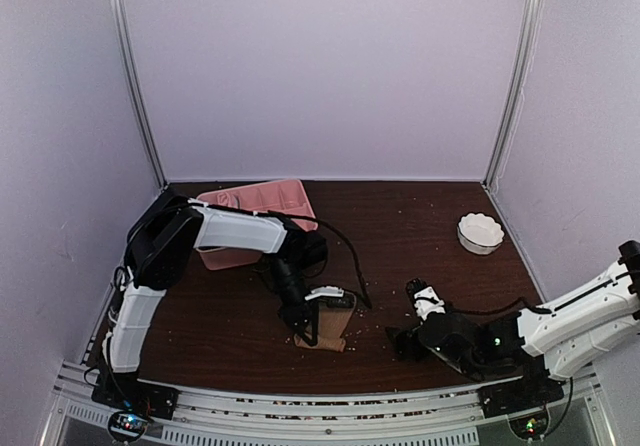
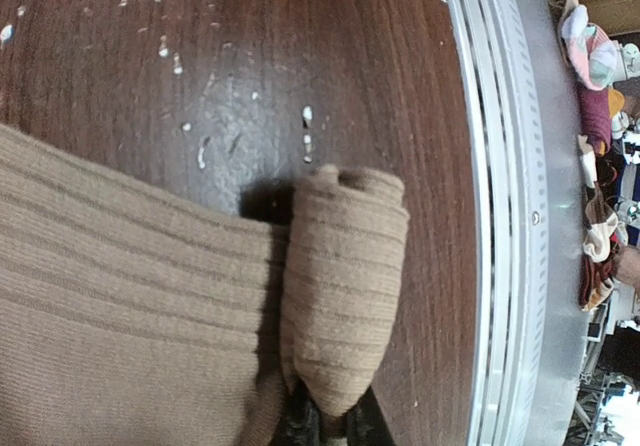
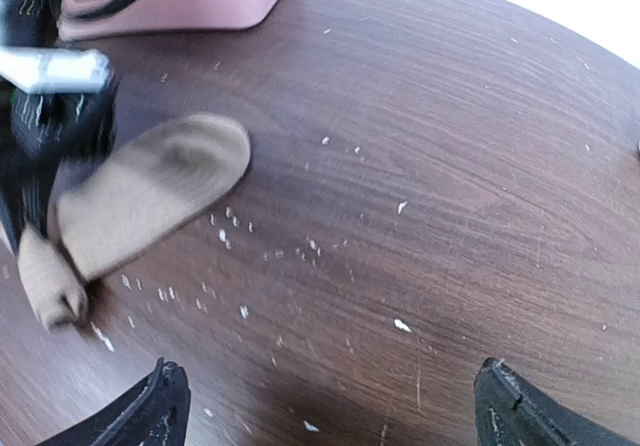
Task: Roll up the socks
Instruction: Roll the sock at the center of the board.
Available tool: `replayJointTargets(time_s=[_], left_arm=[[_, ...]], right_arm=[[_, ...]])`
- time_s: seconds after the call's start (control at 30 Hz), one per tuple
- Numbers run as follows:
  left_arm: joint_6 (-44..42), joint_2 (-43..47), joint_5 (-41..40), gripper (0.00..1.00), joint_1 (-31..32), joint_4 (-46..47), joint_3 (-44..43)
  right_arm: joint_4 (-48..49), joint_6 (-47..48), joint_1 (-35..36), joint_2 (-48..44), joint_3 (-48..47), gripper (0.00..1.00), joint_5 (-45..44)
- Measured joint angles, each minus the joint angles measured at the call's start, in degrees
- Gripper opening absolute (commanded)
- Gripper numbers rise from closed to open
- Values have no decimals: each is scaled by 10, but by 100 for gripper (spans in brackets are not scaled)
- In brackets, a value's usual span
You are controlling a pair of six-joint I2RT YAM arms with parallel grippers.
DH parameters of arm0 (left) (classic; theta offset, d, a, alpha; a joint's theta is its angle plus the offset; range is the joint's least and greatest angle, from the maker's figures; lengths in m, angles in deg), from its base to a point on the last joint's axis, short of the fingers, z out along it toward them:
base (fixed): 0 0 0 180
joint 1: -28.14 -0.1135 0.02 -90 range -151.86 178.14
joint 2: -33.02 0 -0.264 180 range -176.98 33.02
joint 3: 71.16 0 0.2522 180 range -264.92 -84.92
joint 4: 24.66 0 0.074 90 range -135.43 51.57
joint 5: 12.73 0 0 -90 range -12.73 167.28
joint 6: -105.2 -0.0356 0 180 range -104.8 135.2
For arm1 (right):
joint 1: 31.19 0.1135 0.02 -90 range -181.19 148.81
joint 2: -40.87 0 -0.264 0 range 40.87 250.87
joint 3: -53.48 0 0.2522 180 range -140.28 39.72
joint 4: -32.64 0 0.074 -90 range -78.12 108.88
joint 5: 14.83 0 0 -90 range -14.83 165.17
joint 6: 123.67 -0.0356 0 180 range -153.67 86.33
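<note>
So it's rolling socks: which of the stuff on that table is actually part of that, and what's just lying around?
Part of the job:
- tan sock, one end rolled up
- left gripper, shut on that rolled end
- right gripper, open and empty

Just lying about:
- pink tray
- white bowl
- pale crumbs

- Probably a lab test booth: pale wall panels (image 1: 320, 66) between aluminium posts (image 1: 135, 76), upper frame.
- Slotted aluminium rail (image 1: 300, 413) edges the wooden table (image 1: 430, 266), bottom.

Pink tray (image 1: 268, 197) rear left; white bowl (image 1: 480, 234) right.
</note>
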Motion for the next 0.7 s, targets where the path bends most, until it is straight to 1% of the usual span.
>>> replayJointTargets(time_s=[0.1,0.23,0.37,0.43,0.53,0.7], left_arm=[[12,-6,0,0,0,-11,-10],[23,-22,-1,0,0,-35,-32],[29,-31,-1,0,0,-52,-47],[30,-36,-1,0,0,-59,-53],[30,-41,-1,0,0,-67,-60],[30,-47,0,0,0,-76,-68]], right_arm=[[32,45,12,1,28,97,12],[75,144,73,45,19,85,37],[91,253,125,126,-40,71,66],[88,296,137,168,-86,67,74],[97,357,144,224,-151,61,84],[101,429,124,278,-200,49,105]])
